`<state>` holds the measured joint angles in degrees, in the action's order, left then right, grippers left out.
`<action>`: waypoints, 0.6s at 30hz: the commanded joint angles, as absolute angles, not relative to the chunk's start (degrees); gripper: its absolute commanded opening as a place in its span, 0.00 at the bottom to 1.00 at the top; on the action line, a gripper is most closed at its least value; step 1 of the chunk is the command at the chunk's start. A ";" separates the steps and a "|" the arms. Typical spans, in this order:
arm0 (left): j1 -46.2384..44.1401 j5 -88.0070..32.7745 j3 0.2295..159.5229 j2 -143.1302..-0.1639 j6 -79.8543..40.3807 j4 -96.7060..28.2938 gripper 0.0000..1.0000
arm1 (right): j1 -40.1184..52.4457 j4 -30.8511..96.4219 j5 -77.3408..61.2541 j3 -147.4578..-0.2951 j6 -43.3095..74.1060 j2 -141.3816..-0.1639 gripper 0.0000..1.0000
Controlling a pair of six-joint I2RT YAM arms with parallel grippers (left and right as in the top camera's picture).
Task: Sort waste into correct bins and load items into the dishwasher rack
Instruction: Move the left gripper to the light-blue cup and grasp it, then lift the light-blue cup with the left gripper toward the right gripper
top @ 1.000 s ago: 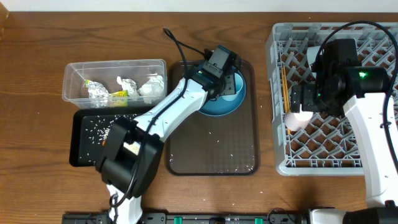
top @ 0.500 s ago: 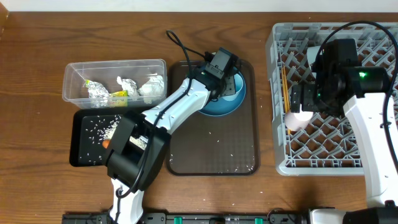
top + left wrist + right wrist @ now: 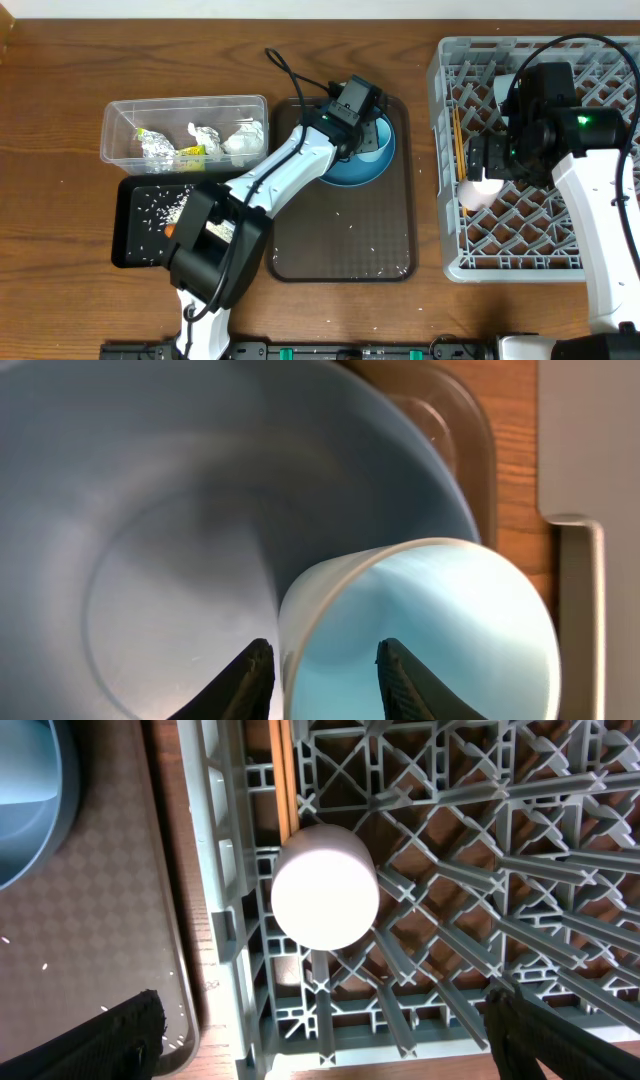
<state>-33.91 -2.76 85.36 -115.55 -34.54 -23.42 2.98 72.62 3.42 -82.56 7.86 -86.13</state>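
Left fingers straddle the rim of a glossy light blue cup.

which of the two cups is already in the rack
the pinkish-white cup, standing in the grey rack; the light blue cup sits on the blue plate

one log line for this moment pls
left gripper: straddling light blue cup rim on blue plate | right gripper: open over dishwasher rack, pinkish-white cup inside
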 commanded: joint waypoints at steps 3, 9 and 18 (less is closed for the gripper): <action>-33.67 -1.89 85.08 -113.14 -34.61 -24.69 0.37 | 1.89 72.66 3.42 -83.35 7.66 -85.84 0.99; -33.67 -1.89 85.08 -113.14 -34.61 -24.97 0.36 | 1.89 72.69 3.40 -83.35 7.66 -85.84 0.99; -33.67 -1.89 85.08 -113.14 -34.61 -26.11 0.33 | 1.89 72.66 3.40 -83.35 7.66 -85.84 0.99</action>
<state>-33.91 -2.76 85.36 -114.74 -34.54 -25.63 2.98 72.62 3.42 -82.56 7.86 -86.13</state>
